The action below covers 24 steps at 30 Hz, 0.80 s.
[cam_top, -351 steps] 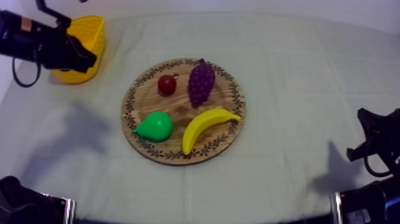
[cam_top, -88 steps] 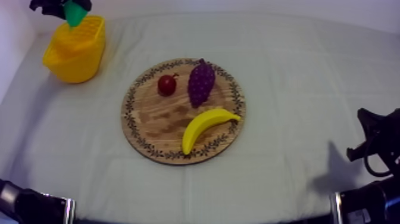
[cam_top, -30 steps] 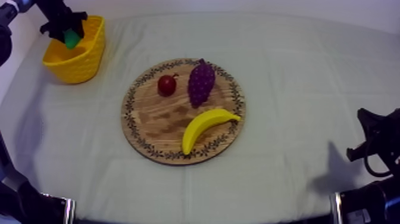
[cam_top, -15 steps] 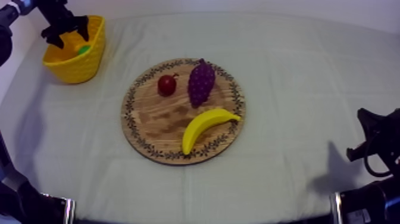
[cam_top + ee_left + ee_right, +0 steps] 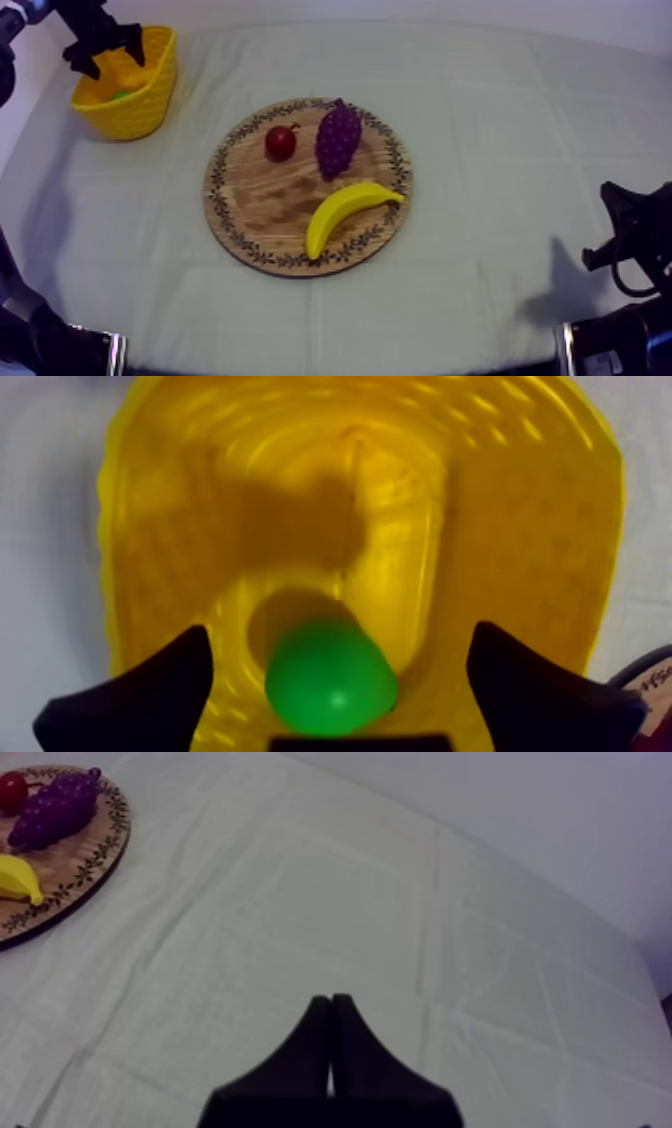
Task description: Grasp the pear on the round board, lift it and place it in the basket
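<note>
Our left fingers (image 5: 150,696) hang spread wide over the yellow basket (image 5: 520,526), holding nothing. The pear (image 5: 330,681) lies on the basket's floor below the gap between them, so we judge the drop done. The basket sits at ten o'clock from the wooden board (image 5: 260,200) on the tabletop (image 5: 520,120). The risk lies in pulling out: a fingertip drifting sideways could catch the rim and tip or drag the light basket, spilling the pear. Our right fingers (image 5: 318,1042) lie pressed together, empty, at four o'clock from the board.
</note>
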### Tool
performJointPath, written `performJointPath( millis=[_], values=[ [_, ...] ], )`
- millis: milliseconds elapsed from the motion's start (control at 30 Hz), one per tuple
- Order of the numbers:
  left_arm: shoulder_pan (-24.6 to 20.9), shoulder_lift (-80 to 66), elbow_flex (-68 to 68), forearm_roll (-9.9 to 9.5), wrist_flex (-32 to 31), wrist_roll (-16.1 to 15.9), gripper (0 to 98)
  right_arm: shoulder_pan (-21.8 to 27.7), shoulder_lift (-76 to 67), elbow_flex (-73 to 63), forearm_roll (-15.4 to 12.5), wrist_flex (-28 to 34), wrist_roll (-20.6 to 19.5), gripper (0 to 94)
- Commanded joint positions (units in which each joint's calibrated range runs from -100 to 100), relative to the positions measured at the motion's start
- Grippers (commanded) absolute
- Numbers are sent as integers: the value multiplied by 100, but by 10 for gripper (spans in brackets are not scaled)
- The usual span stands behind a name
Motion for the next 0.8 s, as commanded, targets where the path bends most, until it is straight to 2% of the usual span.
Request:
performJointPath(
  millis=[0, 767],
  values=[
    [-3, -60, 25, 1, 25, -10, 935, 1, -3, -2, 1, 2, 2, 4],
    [-39, -1706, 1293, 134, 133, -67, 876, -7, -3, -2, 1, 2, 2, 4]
  ],
)
